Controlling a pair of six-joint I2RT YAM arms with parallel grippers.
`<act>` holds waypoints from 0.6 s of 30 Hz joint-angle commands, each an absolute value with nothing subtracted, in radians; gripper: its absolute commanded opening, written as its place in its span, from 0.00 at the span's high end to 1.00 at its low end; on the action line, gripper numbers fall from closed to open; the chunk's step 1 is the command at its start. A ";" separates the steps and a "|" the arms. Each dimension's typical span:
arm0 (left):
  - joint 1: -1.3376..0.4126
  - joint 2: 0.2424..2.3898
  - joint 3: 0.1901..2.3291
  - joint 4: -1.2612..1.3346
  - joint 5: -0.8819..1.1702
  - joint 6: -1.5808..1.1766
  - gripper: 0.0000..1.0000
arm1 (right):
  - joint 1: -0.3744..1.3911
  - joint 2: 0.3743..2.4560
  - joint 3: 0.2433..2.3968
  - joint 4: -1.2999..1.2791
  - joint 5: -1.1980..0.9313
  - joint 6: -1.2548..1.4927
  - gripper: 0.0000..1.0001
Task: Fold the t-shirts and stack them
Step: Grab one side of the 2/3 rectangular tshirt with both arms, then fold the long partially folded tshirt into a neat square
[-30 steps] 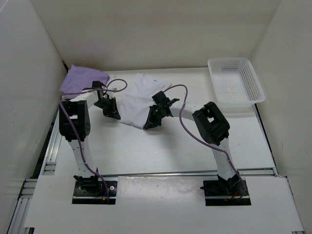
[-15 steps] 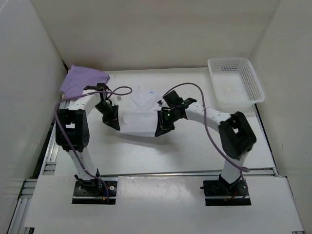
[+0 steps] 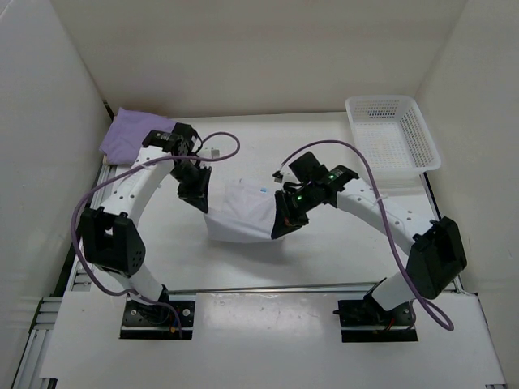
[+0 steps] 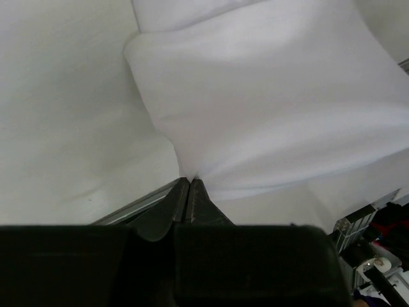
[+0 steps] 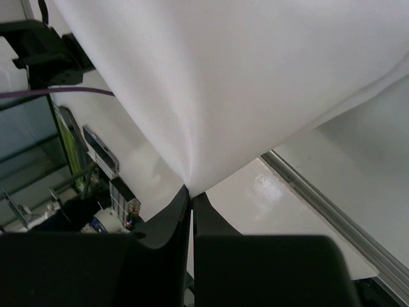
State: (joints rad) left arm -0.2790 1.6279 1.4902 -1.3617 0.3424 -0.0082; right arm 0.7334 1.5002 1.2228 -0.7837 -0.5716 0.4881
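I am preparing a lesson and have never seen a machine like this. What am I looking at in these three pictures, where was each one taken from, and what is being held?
These are two robot arms bolted side by side at the near edge of a white table. The wide picture comes from a fixed camera above and behind them. The two close-ups come from a camera on each wrist, looking along that arm's own fingers. The left end effector and the right end effector, each a two-finger pincer, are both shut on the white t-shirt, whose cloth spans between them. A lavender t-shirt lies at the far left corner, and a white perforated basket sits at the far right.
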 commanded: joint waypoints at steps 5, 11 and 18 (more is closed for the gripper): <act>-0.270 1.779 1.790 -1.430 0.480 0.000 0.90 | 0.575 1.465 1.227 -0.847 -0.578 0.512 1.00; -0.270 1.931 1.972 -1.420 0.561 0.000 0.90 | 0.450 1.512 1.259 -0.821 -0.600 0.525 1.00; -0.270 2.085 2.102 -1.399 0.613 0.000 0.90 | 0.387 1.663 1.333 -0.790 -0.634 0.488 1.00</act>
